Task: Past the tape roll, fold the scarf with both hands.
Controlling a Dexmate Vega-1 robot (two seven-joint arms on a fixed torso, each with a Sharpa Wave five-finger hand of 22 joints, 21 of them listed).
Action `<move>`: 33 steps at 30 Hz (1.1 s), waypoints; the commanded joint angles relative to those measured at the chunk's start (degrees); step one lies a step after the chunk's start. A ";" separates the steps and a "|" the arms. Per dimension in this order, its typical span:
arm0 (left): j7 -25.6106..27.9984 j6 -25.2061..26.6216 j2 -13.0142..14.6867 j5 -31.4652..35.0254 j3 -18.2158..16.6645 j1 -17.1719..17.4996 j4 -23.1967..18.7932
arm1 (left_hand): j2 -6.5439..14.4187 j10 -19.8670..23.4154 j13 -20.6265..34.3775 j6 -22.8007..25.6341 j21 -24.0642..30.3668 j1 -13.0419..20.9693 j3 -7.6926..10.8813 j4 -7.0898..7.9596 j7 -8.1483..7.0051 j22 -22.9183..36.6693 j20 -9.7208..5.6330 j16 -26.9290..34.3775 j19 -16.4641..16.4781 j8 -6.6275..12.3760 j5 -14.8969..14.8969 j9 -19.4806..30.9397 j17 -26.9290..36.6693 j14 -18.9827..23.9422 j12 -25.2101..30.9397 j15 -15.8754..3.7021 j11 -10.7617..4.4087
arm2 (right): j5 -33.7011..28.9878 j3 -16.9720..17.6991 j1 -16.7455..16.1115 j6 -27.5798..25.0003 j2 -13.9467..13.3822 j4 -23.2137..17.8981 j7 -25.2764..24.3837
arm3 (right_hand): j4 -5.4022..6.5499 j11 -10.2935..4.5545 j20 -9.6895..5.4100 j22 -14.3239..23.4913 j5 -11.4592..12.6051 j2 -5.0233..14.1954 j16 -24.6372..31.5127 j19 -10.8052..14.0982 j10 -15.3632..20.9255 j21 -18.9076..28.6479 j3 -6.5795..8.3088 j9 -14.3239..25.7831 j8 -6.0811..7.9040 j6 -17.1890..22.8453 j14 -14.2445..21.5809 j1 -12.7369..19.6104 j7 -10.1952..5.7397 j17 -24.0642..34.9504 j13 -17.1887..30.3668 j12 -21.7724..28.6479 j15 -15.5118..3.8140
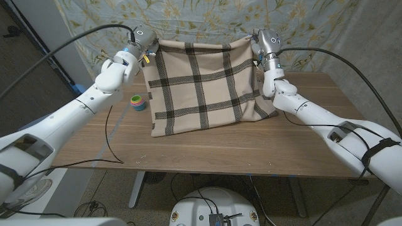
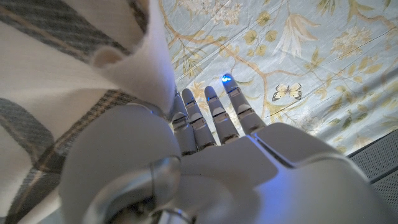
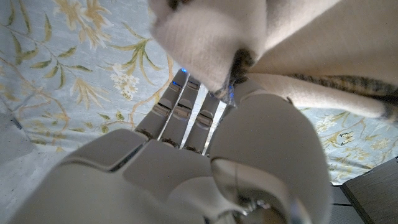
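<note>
Holding the plaid scarf (image 1: 200,85) up by its top corners, left hand (image 1: 139,39) and right hand (image 1: 267,43) each pinch one.
Its lower edge drapes on the tabletop (image 1: 207,150); tape roll (image 1: 137,102) sits just beside the left edge.

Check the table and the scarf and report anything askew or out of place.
The scarf hangs unevenly: the left hand and right hand hold its top corners up, but its lower right corner bunches on the table by the right arm. The tape roll sits undisturbed beside it.
</note>
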 commanded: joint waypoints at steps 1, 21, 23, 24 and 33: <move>-0.65 2.02 -3.75 5.69 8.16 -7.13 8.45 | 0.72 2.64 0.41 -0.43 0.74 2.04 0.81 -0.54 1.48 0.01 -0.60 0.31 0.24 0.73 -0.51 -0.42 0.11 0.90 0.66 -6.33 -1.98 | 3.06 -6.54 8.66 6.19 4.53 16.45 -2.22 | -1.36 1.31 -0.22 -0.15 0.31 -0.13 1.09 2.70 2.00 1.52 -0.02 4.96 -0.02 2.24 2.25 1.47 2.84 1.40 -1.16 0.43 -7.92; 1.74 15.89 -10.99 25.58 21.23 -12.16 24.75 | -4.27 13.01 -0.52 10.71 3.53 3.61 0.05 -7.44 -0.67 -1.16 -2.23 1.14 1.27 0.69 -9.89 -10.63 -1.41 6.60 2.25 -9.16 -2.43 | 8.44 -20.68 19.07 8.43 15.42 38.40 -2.21 | -2.90 1.93 2.21 -0.23 -0.97 -1.04 2.28 6.16 3.80 4.26 -1.01 0.98 -2.81 3.52 5.51 1.98 3.09 3.54 -4.39 0.17 -7.48; -1.71 20.35 -13.62 29.77 23.64 -13.50 29.78 | -4.36 11.15 -0.99 5.87 3.92 3.73 -0.31 -8.61 -3.36 -1.20 -1.77 0.75 1.00 -2.78 -10.65 -12.96 -1.32 6.01 0.94 -8.68 -1.64 | 8.34 -21.46 19.07 5.12 15.13 36.11 -0.32 | -3.10 2.22 2.21 -0.08 -1.42 -0.98 1.77 6.05 2.00 4.88 -1.12 -0.58 -5.60 0.17 4.95 1.83 2.17 3.79 -5.49 -0.95 -7.09; -4.79 21.65 -14.68 31.72 25.03 -14.39 31.96 | -4.22 6.08 -1.84 -1.94 4.20 3.10 -1.22 -9.60 -5.06 -1.23 -1.18 -0.11 -0.21 -8.29 -11.15 -16.11 -1.00 3.51 -1.22 -7.33 -1.77 | 7.75 -21.57 18.33 0.93 12.94 30.22 3.58 | -3.41 2.84 1.85 -0.02 -1.93 -0.91 -0.04 4.66 -2.90 5.50 -0.96 -3.52 -11.57 -7.49 2.46 1.37 1.87 3.49 -7.72 -4.15 -7.12; -10.92 32.13 -23.57 30.49 30.85 -18.17 47.20 | -2.86 -19.66 -7.94 -34.37 3.21 -5.23 -7.10 -9.33 -5.06 -1.96 2.74 -1.56 -7.40 -29.43 -11.69 -29.21 -1.09 -9.61 -2.65 -0.14 2.91 | 3.74 -24.32 19.72 -18.22 8.05 12.47 37.63 | -3.18 8.18 5.50 -2.02 -2.54 -4.68 -8.01 -8.49 -39.63 3.23 -3.80 -9.51 -22.40 -43.09 -25.98 -7.25 4.59 -6.10 -16.78 -29.90 -0.82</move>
